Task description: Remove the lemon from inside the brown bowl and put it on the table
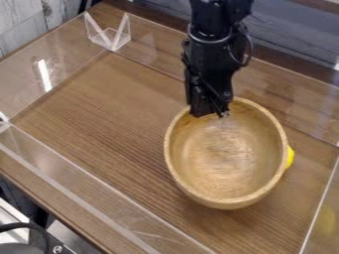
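While I've got the feed up, most of what fills it is the brown wood-grain surface [113,109], with fine streaks running diagonally from upper left toward lower right. Low clear acrylic walls [54,164] box it in; they catch a lot of glare, especially along the left side and the bottom edge. Up in the upper left of the frame a small clear acrylic stand [106,32] sits at the corner, shaped sort of like a V. Beyond the walls at the top left I can make out a pale wall or panel, and the lower left corner is dark, with some black gear I can't really identify.

The brown bowl [272,124] sits right of centre, a bit below the middle, tilted and held up by its rim. Its pale inside looks bare from this angle. The lemon [290,158] is only a small bright yellow sliver peeking past the bowl's right rim, outside the bowl and just beside it; I can't tell if it touches the wood of the bowl.

My black arm comes straight down from the top centre, and the gripper [208,112] hangs right over the bowl's upper left rim. The fingers are pinched together, and the bowl's rim is between them.
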Tool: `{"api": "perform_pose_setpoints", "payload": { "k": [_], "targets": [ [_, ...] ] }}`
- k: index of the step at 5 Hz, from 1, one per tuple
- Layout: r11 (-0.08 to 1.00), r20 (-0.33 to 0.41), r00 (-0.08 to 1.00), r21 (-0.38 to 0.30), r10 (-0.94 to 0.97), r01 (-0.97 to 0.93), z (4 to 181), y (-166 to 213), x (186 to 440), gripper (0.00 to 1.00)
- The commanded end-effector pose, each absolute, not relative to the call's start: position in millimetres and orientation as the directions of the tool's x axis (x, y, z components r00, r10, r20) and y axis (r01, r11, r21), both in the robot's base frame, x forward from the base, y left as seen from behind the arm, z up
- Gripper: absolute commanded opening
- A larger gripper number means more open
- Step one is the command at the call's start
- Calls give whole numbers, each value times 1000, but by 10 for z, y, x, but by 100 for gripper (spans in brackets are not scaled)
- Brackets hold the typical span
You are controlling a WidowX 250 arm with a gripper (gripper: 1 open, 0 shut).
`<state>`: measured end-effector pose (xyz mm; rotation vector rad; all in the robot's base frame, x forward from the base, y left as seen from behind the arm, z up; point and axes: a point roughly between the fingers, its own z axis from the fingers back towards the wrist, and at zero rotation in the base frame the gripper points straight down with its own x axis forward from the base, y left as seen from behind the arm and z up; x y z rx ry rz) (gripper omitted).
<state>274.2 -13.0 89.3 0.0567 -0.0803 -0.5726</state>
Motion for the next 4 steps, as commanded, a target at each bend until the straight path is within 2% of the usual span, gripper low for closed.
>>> {"api": "perform_pose_setpoints", "payload": {
  "k": [1, 4],
  "targets": [
    [841, 116, 834, 105, -540, 530, 1090, -80, 2801, 0],
    [837, 101, 832, 106, -546, 537, 1133, 260, 2771, 0]
  ]
}}
